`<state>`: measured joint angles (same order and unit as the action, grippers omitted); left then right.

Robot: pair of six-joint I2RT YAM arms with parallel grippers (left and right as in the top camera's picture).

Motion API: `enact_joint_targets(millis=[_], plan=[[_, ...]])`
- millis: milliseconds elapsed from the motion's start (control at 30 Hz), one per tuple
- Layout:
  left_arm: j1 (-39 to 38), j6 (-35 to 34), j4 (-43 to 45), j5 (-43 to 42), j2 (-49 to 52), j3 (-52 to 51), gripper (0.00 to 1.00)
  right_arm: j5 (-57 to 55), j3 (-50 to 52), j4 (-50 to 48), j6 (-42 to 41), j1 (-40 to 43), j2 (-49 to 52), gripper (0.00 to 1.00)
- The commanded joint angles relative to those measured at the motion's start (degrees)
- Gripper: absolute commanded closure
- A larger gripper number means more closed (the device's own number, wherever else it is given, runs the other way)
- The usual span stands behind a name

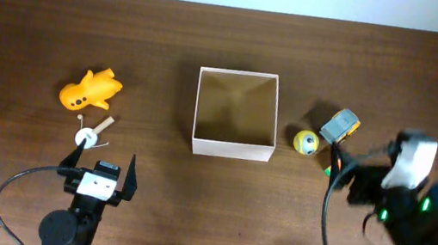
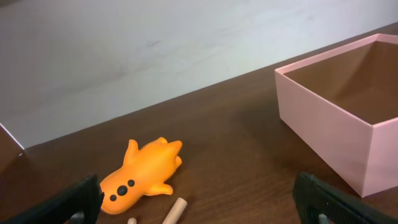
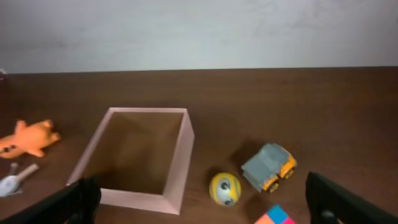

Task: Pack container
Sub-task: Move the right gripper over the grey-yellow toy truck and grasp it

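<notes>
The container [image 1: 231,149] is a square shallow box with white walls and a tan inside, standing empty at the table's middle. It also shows in the left wrist view [image 2: 329,130] and the right wrist view [image 3: 180,165]. My left gripper [image 1: 101,166] is open and empty, near the front edge, just below a small wooden peg toy [image 1: 88,136]. An orange animal toy [image 1: 91,90] lies left of the box. My right gripper [image 1: 348,175] is open and empty, right of the box. A yellow ball [image 1: 306,142] and a grey-and-yellow truck [image 1: 340,125] lie between it and the box.
In the right wrist view, a multicoloured cube [image 3: 273,217] lies at the bottom edge, near the ball [image 3: 224,188] and the truck [image 3: 268,167]. In the left wrist view, the orange toy [image 2: 144,169] and the peg [image 2: 174,211] lie between my open fingers [image 2: 199,205].
</notes>
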<state>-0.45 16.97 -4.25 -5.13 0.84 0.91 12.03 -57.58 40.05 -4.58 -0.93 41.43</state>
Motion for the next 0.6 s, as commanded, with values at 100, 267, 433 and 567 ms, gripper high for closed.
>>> enact_joint_targets(millis=[100,267,433,567], plan=[[0.2,0.7,-0.1,0.4,-0.5,-0.4,0.01,4.0,-10.8,-0.3,-0.3,0.3,14.2,0.01],[0.2,0.7,-0.1,0.4,-0.5,-0.4,0.01,-3.1,-10.8,-3.2,-1.2,0.3,25.3,0.01],[0.2,0.7,-0.1,0.4,-0.5,-0.4,0.01,-6.9,-10.8,-3.3,-8.3,0.3,34.9,0.01],[0.2,0.7,-0.1,0.4,-0.5,-0.4,0.01,-8.5,-10.8,-5.1,-15.8,0.3,42.4,0.01]])
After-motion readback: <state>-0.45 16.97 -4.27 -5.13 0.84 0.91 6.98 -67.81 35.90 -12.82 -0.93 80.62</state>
